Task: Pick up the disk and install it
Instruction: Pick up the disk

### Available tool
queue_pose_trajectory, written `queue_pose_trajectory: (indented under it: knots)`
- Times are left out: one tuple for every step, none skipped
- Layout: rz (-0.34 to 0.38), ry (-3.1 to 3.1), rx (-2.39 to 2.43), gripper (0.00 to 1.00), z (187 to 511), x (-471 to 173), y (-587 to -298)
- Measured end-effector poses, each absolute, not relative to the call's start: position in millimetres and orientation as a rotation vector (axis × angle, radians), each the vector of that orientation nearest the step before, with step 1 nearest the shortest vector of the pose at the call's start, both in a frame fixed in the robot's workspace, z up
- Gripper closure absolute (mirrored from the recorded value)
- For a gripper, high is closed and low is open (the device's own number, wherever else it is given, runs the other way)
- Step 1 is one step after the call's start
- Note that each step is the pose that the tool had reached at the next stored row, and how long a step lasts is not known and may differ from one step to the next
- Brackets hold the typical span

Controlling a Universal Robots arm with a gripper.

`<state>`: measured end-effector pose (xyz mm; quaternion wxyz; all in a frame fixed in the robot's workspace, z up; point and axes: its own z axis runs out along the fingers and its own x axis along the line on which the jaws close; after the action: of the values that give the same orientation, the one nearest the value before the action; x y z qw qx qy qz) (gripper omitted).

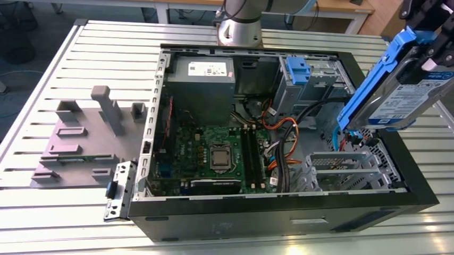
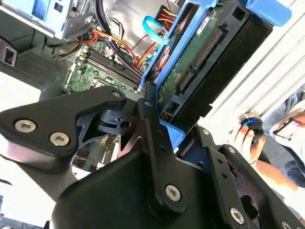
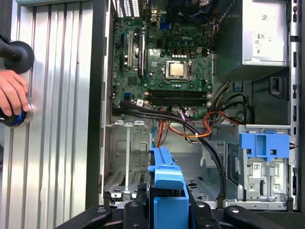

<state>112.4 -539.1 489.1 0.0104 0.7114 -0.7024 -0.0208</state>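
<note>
Ribbed aluminium slats form the surface [image 1: 78, 48] that carries an open computer case [image 1: 284, 212]. High at the exterior view's right, the gripper [image 1: 426, 40] has its fingers [image 2: 155, 143] clamped on the disk [image 1: 408, 98], which hangs tilted in the air above the case's right-hand edge, touching nothing else. Its white-and-blue label faces outward in the exterior view, the print too small to make out; the second wrist view shows the other face, a green circuit board with a connector row, framed by the blue carrier [image 2: 164, 59]. In the first wrist view the carrier's blue edge sits just above the empty metal cage [image 3: 126, 162] inside the case.

Within the case lie a green motherboard [image 1: 212, 154], a grey power supply [image 1: 202, 79] with a white sticker, orange and black cables [image 3: 190, 126], and a drive bay with a blue bracket [image 3: 264, 145]. Beside the case on the surface stands a grey fixture [image 1: 89, 138]. A person's hand [image 3: 13, 95] rests on a round knob at the surface's edge in the first wrist view.
</note>
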Motion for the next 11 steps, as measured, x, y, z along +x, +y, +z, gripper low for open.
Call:
queue_pose_trajectory:
  knots:
    - [-0.065,-2.193,2.221,0.64,489.0,112.4,-540.0]
    - [-0.067,-2.193,2.221,0.64,488.9,112.4,-540.9]
    - [-0.068,-2.194,2.222,0.64,488.8,112.4,-541.8]
    - [-0.069,-2.194,2.222,0.64,488.7,112.4,-542.7]
    - [-0.072,-2.195,2.223,0.64,488.7,112.4,-543.6]
    - [-0.074,-2.196,2.225,0.64,488.5,112.4,-544.7]
    - [-0.077,-2.197,2.226,0.64,488.4,112.4,-545.8]
    - [-0.081,-2.199,2.228,0.64,488.4,112.4,-546.9]
    - [-0.086,-2.201,2.230,0.64,488.2,112.4,-548.0]
    - [-0.091,-2.203,2.232,0.64,488.1,112.4,-549.0]
    - [-0.096,-2.205,2.235,0.64,488.1,112.4,-550.0]
